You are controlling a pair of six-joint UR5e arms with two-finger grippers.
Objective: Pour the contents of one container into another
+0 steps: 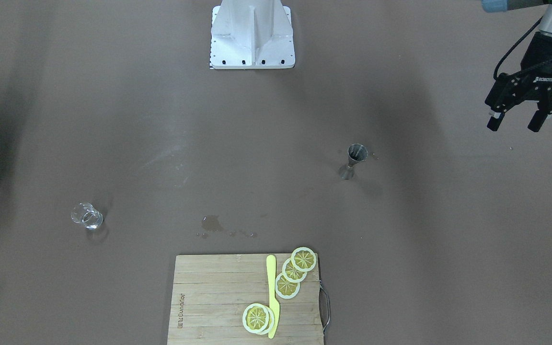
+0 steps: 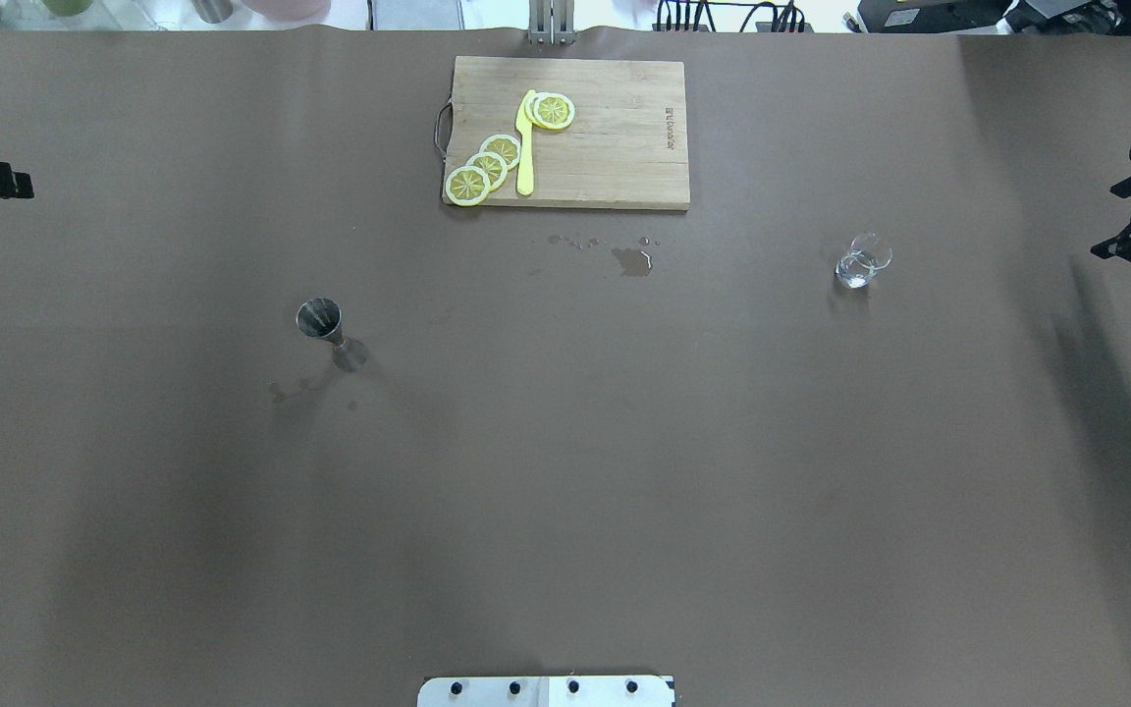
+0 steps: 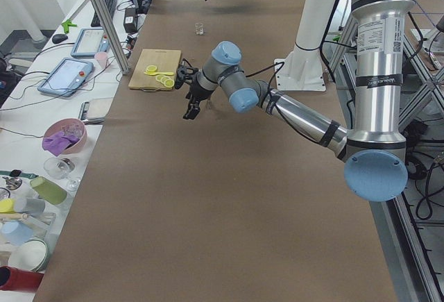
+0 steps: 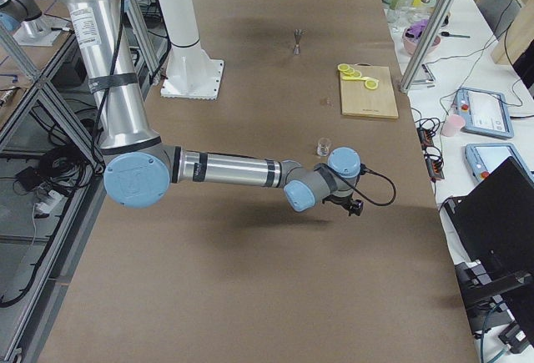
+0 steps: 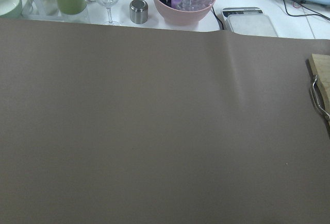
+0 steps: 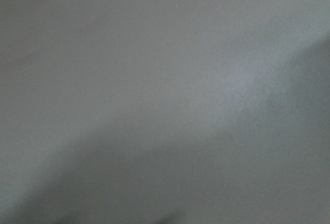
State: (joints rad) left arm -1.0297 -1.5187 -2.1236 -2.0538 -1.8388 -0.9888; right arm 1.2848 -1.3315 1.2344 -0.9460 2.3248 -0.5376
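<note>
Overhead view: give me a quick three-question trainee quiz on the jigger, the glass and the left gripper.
1. True or false: the jigger lies on its side.
2. Where is the glass? A, standing on the table; B, stacked on the jigger; C, held in the air.
3. Fill in: the left gripper hangs empty with its fingers ____.
Key: 1 false, it stands upright; 2 A; 3 open.
</note>
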